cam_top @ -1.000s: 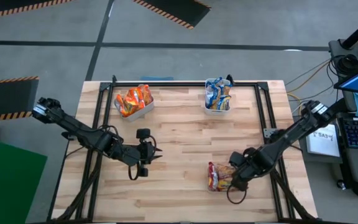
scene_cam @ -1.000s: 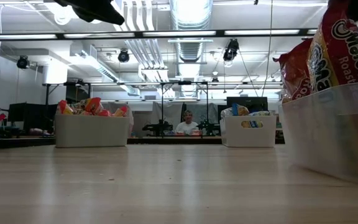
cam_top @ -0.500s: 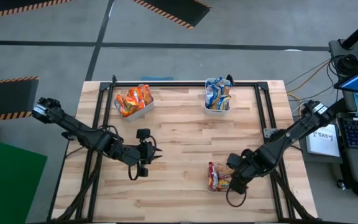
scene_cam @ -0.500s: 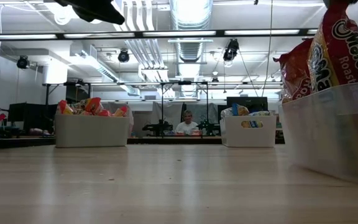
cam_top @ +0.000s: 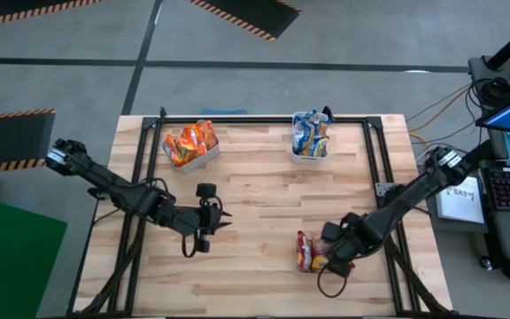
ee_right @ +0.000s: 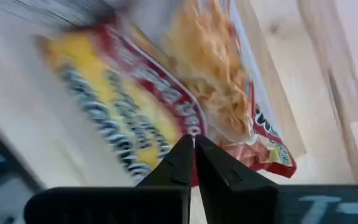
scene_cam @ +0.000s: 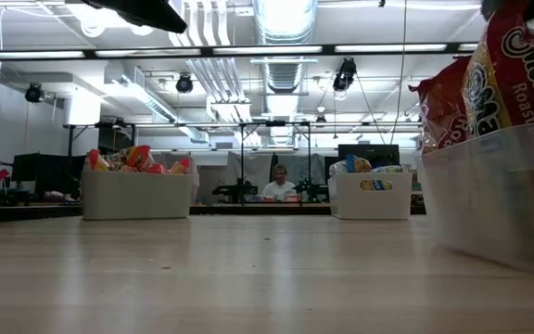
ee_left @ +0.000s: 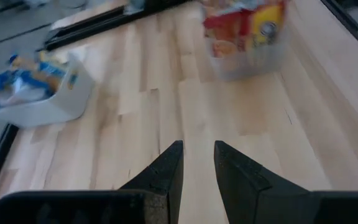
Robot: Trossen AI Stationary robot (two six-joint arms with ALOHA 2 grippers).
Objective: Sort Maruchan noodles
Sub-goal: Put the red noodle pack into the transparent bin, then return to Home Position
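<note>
Red Maruchan noodles point(cam_top: 305, 252) stand in a clear container point(scene_cam: 499, 195) at the near right. My right gripper point(cam_top: 324, 257) is above it, pointing down, shut at one red packet point(ee_right: 166, 106) that sticks up over the rim point(scene_cam: 513, 65). Orange packets point(cam_top: 190, 142) fill a white container at the far left. Blue-and-yellow packets point(cam_top: 310, 135) fill another at the far middle. My left gripper point(cam_top: 222, 221) hovers over bare table at the middle left, slightly open and with nothing between its fingers point(ee_left: 197, 149). My right gripper meets the red packet at its red-bordered edge point(ee_right: 199, 126), where the shut fingertips come together. The fingers come from above, pointing down. The packet stands tilted in the clear container, its upper part above the rim. The fingers themselves hide whether the edge lies between them.
A black metal frame point(cam_top: 374, 155) runs around the wooden table top. Bare wood lies between the three containers. Beyond the far edge, the low view shows a person point(scene_cam: 279, 186) seated among desks and monitors.
My right gripper has shifted a little toward the table's left and near edges over the clear container and rolled slightly. The red packet at its tips has tipped a little; its lower part stays in the container.
</note>
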